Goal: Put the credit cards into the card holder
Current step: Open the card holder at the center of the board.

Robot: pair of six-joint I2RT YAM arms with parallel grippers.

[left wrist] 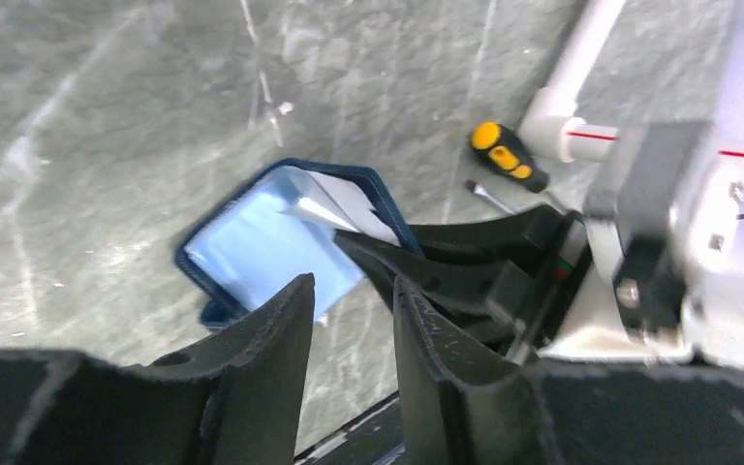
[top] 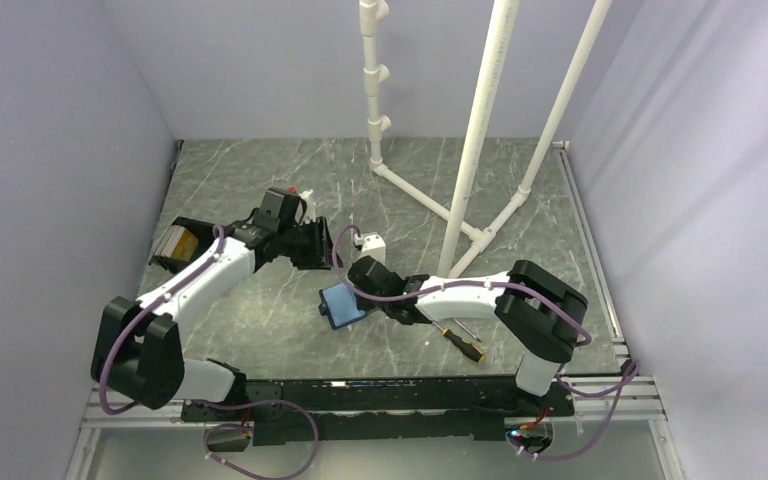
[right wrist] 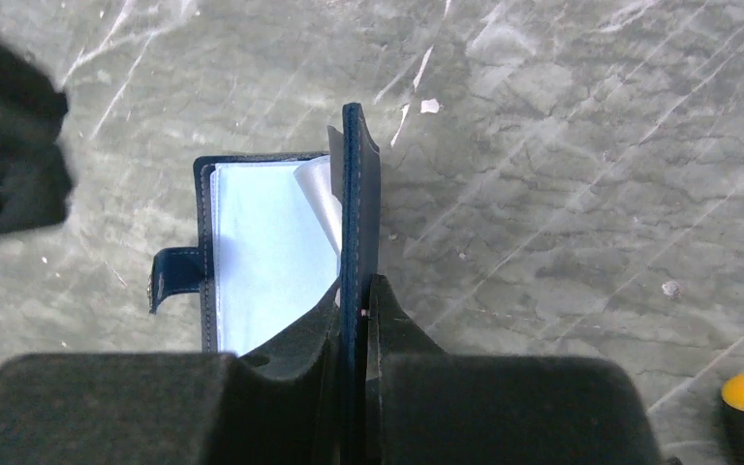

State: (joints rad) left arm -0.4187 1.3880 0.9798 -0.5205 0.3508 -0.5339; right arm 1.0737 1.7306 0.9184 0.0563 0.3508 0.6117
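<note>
The card holder (right wrist: 262, 252) is laid open on the grey marbled table (top: 260, 180), near its middle, with the light blue inside turned upward. One cover is raised upright and is clamped at its edge between the closed fingers of the right gripper (right wrist: 358, 291). The clasp tab (right wrist: 170, 276) is seen at the opposite side, and a pale leaf (right wrist: 318, 194) is curled up beside the raised cover. The left gripper (left wrist: 349, 295) is held near the holder, on its far side, without touching it. Its fingers are parted by a narrow gap and nothing is gripped. A screwdriver (top: 460, 341) with a yellow and black handle is lying beside the right arm. At the left a black box (top: 175, 245) is seen with something orange inside; what it is cannot be told.
</note>
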